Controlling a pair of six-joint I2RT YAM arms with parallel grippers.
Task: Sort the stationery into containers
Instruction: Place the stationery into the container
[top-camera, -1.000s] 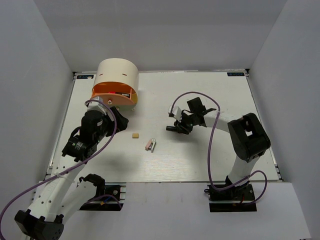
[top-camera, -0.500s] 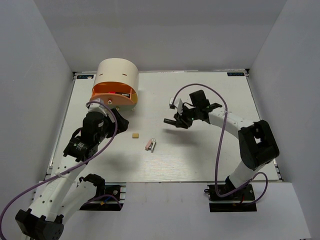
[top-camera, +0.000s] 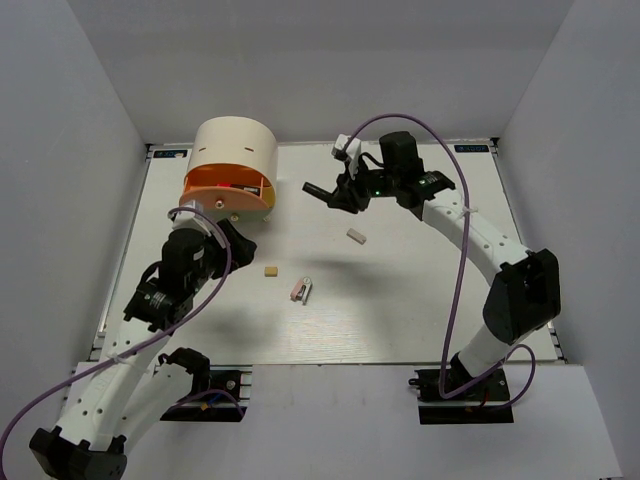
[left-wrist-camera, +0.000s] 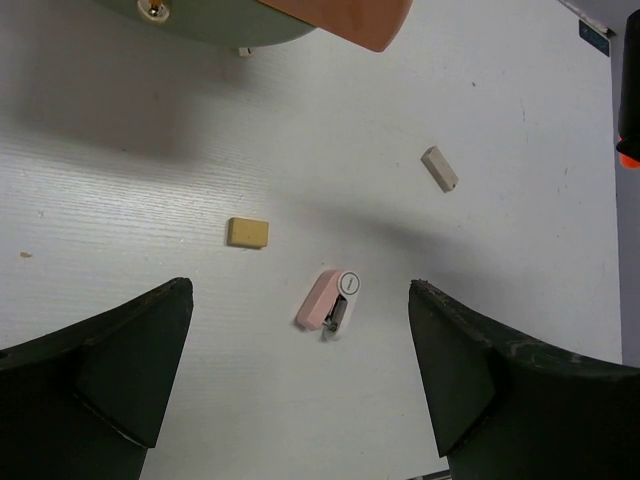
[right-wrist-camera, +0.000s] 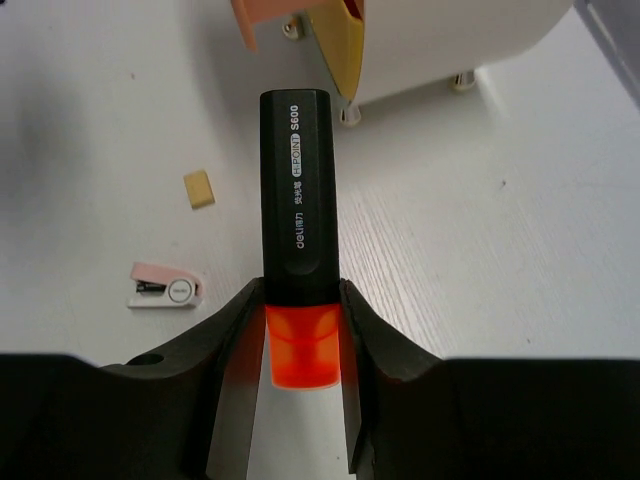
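My right gripper (right-wrist-camera: 300, 330) is shut on a black marker (right-wrist-camera: 297, 200) at its orange-cap end. It holds the marker (top-camera: 318, 189) above the table, pointing left at the cream cylindrical container (top-camera: 235, 150), whose orange drawer tier (top-camera: 222, 184) is swung open. A yellow tier (right-wrist-camera: 346, 45) shows beside it. On the table lie a tan eraser (top-camera: 270, 270), a grey eraser (top-camera: 356, 236) and a pinkish-white clip (top-camera: 301, 290). My left gripper (left-wrist-camera: 297, 292) hangs open to the left of the clip (left-wrist-camera: 326, 298), just in front of the container.
White walls enclose the white table (top-camera: 450, 300) on three sides. The right arm's purple cable (top-camera: 452, 270) loops over the right half of the table. A small pale knob (left-wrist-camera: 154, 9) on the container sits near my left wrist.
My right gripper has risen from the table's middle and carried the marker back and left towards the container, which uncovered the grey eraser. The left arm has barely shifted.
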